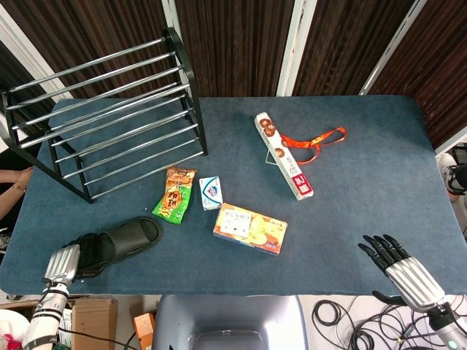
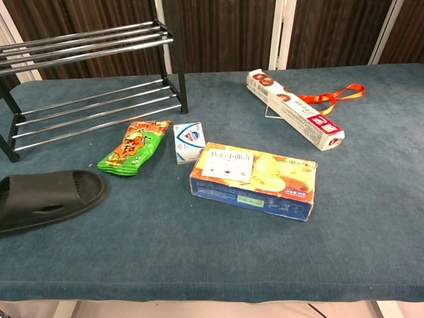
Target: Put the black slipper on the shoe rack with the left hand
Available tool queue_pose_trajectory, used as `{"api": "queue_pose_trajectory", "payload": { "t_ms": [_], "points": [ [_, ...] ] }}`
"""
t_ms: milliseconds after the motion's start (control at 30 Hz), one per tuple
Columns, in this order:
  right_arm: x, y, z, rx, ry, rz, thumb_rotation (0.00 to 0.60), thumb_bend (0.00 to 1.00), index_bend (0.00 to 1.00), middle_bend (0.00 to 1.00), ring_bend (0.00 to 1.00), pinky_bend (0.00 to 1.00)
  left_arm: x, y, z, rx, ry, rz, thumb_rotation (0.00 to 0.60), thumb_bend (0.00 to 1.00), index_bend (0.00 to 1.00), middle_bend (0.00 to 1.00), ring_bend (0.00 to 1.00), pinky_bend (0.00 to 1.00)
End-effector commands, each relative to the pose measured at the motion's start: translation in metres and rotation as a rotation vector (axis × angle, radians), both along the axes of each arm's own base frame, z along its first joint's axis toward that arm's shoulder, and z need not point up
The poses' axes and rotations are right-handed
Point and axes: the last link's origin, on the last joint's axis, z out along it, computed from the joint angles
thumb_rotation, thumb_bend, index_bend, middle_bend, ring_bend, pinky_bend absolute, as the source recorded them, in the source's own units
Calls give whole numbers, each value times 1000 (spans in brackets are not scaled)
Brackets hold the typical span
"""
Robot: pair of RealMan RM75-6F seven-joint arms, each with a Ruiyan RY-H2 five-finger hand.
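The black slipper (image 1: 128,242) (image 2: 50,197) lies flat on the blue table near the front left corner, toe pointing right. My left hand (image 1: 67,261) is at its heel end, dark fingers lying over the heel and blending with it, so a grip is not clear. The chest view cuts the heel off and does not show this hand. The black shoe rack (image 1: 109,109) (image 2: 93,106) with chrome bars stands at the back left, well beyond the slipper. My right hand (image 1: 398,264) hovers at the front right edge, fingers spread, holding nothing.
Between slipper and rack lies a green snack bag (image 1: 175,195) (image 2: 134,148). Right of it are a small white-blue box (image 1: 210,192), an orange biscuit box (image 1: 249,229), a long cookie box (image 1: 283,154) and an orange lanyard (image 1: 315,140).
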Motion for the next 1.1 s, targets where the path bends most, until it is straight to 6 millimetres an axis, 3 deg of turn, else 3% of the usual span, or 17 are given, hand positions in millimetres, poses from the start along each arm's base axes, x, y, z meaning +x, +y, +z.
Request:
{"api": "queue_pose_trajectory", "payload": {
  "t_ms": [33, 333, 567, 833, 1100],
  "points": [
    [-1, 0, -1, 2, 1, -1, 600, 96, 0, 0, 0, 0, 22, -4, 5, 27, -39, -61, 600, 294, 463, 708, 663, 837],
    [-3, 2, -6, 29, 6, -4, 600, 96, 0, 0, 0, 0, 68, 3, -1, 40, -171, -111, 600, 303, 493, 764, 721, 902],
    [-5, 3, -12, 56, 24, 2, 600, 96, 0, 0, 0, 0, 90, 39, -24, 26, -495, 159, 600, 318, 514, 769, 732, 918],
    [-5, 3, -8, 29, 23, 2, 600, 94, 0, 0, 0, 0, 112, 85, -45, 116, -435, 220, 600, 335, 500, 762, 734, 921],
    [-7, 4, -5, 35, 24, -4, 600, 94, 0, 0, 0, 0, 122, 128, -37, 267, -402, 293, 600, 343, 493, 767, 740, 928]
  ]
}}
